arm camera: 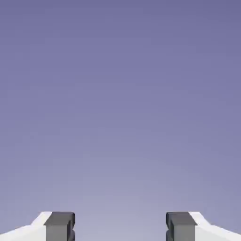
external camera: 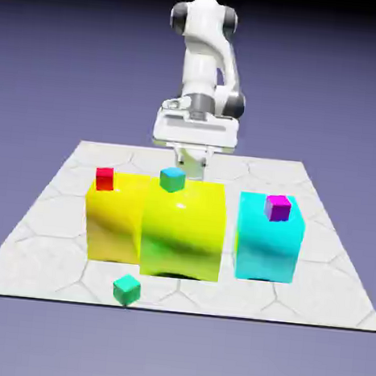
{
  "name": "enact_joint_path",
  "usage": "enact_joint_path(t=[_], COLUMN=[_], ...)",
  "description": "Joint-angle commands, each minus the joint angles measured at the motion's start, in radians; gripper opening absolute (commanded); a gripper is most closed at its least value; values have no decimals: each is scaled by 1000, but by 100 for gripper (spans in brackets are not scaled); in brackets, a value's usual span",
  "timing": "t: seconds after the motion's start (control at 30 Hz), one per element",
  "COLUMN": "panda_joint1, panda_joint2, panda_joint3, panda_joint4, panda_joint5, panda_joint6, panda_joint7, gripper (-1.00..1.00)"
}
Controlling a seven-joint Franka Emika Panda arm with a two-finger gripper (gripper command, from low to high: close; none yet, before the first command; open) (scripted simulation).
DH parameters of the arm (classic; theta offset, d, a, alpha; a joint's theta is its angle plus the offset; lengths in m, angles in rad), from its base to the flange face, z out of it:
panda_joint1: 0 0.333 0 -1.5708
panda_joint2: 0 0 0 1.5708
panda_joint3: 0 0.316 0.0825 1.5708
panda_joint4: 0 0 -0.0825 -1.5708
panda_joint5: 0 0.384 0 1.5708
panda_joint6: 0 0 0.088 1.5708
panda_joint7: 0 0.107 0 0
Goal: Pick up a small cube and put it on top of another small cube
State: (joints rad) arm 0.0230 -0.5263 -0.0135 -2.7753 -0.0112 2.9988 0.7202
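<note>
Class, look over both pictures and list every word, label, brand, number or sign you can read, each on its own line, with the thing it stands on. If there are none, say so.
None: no readable text in either view.
The robot arm, the yellow blocks, the cyan block and the small cubes are plain and unmarked.
The hand view shows only the grey fingers against the bare backdrop.

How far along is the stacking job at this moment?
Nothing is done: the green cube sits alone on the table near its front edge, and the red cube sits bare on a yellow block. Nothing is in hand: the gripper is open and empty behind the blocks. Picking and placing remain.
</note>
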Motion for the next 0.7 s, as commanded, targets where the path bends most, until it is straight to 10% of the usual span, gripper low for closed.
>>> enact_joint_path(t=[0.0, 0.67], panda_joint1=[9, 191], panda_joint2=[36, 761], panda_joint3=[-11, -235], panda_joint4=[29, 604], panda_joint5=[-9, -195], panda_joint6=[-32, -666], panda_joint7=[-17, -362], gripper=[0, 0])
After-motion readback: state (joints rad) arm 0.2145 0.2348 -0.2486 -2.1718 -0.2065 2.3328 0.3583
